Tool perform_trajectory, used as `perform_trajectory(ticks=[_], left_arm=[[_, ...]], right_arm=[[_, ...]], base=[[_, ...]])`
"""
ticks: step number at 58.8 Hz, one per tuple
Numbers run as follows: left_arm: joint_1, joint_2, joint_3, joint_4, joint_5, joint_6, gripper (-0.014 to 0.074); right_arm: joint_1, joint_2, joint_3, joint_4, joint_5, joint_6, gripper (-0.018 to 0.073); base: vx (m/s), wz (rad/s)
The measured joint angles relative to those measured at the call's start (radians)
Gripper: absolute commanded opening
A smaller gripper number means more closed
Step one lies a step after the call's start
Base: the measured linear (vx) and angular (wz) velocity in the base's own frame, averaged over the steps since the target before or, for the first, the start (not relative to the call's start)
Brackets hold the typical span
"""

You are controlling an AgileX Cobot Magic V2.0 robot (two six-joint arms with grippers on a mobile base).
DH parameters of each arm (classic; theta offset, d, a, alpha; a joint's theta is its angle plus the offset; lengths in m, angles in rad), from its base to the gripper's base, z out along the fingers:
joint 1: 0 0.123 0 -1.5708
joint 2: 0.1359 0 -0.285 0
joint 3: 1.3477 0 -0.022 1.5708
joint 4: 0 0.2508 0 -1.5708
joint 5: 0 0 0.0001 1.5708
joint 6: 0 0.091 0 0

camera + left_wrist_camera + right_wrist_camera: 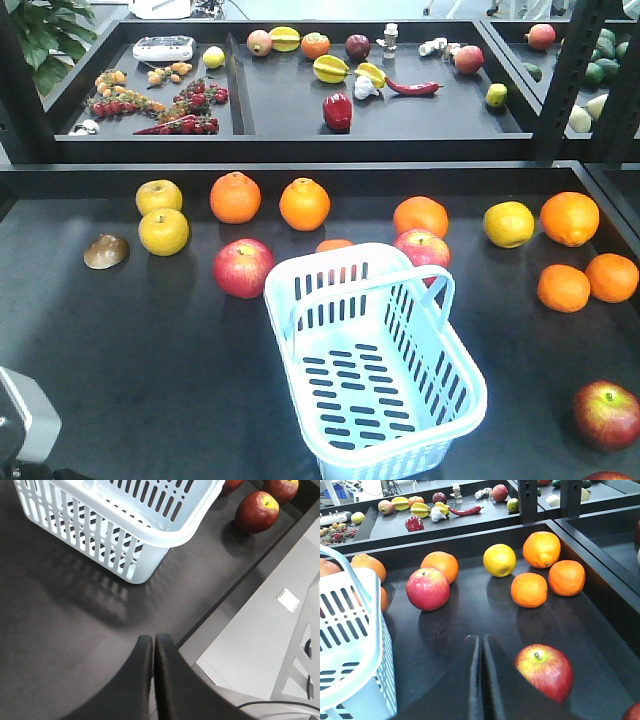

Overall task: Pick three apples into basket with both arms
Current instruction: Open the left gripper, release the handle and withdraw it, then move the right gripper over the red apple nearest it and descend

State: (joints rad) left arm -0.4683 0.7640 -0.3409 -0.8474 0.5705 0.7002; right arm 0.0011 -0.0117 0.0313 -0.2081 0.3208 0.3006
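Observation:
The pale blue basket [400, 455] stands empty in the middle of the black tray, handle folded toward its far side. One red apple [243, 267] lies just left of it, a second [422, 248] behind its far corner, and a third [606, 413] at the near right. My left gripper [153, 639] hovers shut and empty over the tray's front edge, near the basket [165, 527]; apples [257, 511] lie beyond it. My right gripper [481, 639] is shut and empty, with an apple [544, 671] close on its right, another apple [428, 588] ahead, and the basket [375, 630] to its left.
Several oranges [569, 217] and yellow fruits [163, 231] line the tray's back and right side. A brown flat object [106, 251] lies at the left. A raised shelf [290, 140] behind holds mixed produce. Black posts [570, 80] stand at the right. A tray wall [600, 565] rises on the right.

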Motion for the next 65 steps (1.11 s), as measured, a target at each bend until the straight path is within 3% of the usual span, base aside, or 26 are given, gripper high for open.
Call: perform_trajectory(ticks=[15,38,46,65], left_arm=[[0.000,0.000,0.000,0.000,0.000,0.000,-0.0006],[0.000,0.000,0.000,0.000,-0.023,0.000,-0.0006],[0.000,0.000,0.000,0.000,-0.033,0.000,-0.0006],[0.000,0.000,0.000,0.001,-0.052,0.000,-0.0006]], right_arm=[[0.000,0.000,0.000,0.024,-0.030,0.011,-0.0005],[0.000,0.000,0.000,0.312,-0.342,0.085,-0.0005],[0.000,0.000,0.000,0.325,-0.407,0.085,-0.0005],[0.000,0.000,-0.004,0.353,-0.422,0.111,-0.0005]], base=[[0.00,0.00],[0.00,0.00],[0.00,0.00],[0.00,0.00]])
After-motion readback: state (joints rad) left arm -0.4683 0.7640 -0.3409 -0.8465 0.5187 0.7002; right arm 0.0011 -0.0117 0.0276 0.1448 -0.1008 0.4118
